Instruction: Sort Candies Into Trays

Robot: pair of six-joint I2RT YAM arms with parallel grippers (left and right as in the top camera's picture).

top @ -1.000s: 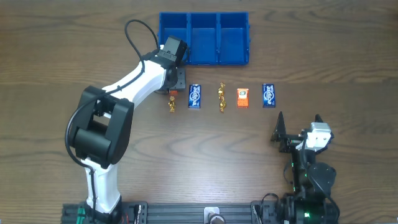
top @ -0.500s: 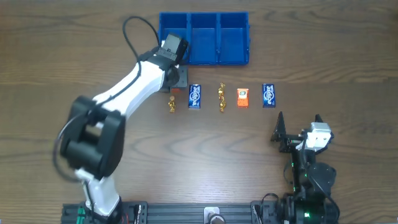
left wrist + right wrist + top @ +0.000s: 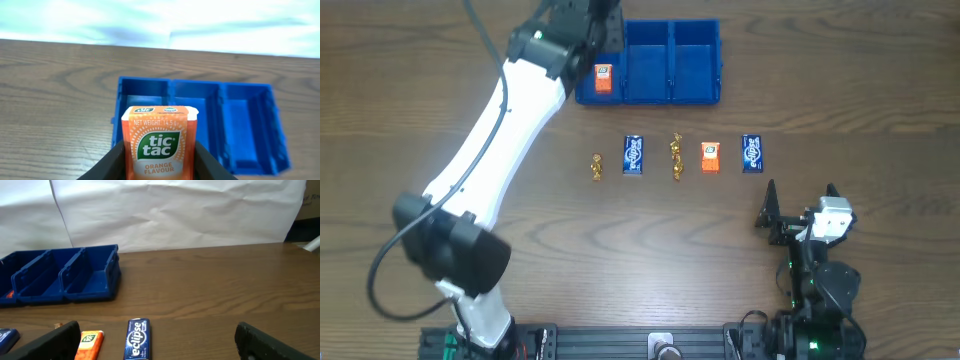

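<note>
My left gripper (image 3: 160, 167) is shut on an orange candy box (image 3: 160, 142), held upright above the blue three-compartment tray (image 3: 196, 83). From above, another orange box (image 3: 603, 79) lies in the tray's (image 3: 650, 97) left compartment. In a row on the table lie a gold candy (image 3: 597, 166), a blue box (image 3: 633, 154), a second gold candy (image 3: 676, 158), another orange box (image 3: 709, 157) and a second blue box (image 3: 752, 153). My right gripper (image 3: 798, 205) stands open near the table's front right, short of the row.
The right wrist view has the tray (image 3: 90, 282) at the far side, with the orange box (image 3: 90, 342) and a blue box (image 3: 137, 339) lying close ahead. A white sheet backs the table. Bare wood lies left of the row and in front of it.
The left arm has lifted the orange box from the left end of the row and carried it away from the bases, up to the tray's left compartment. The right arm has kept still.
</note>
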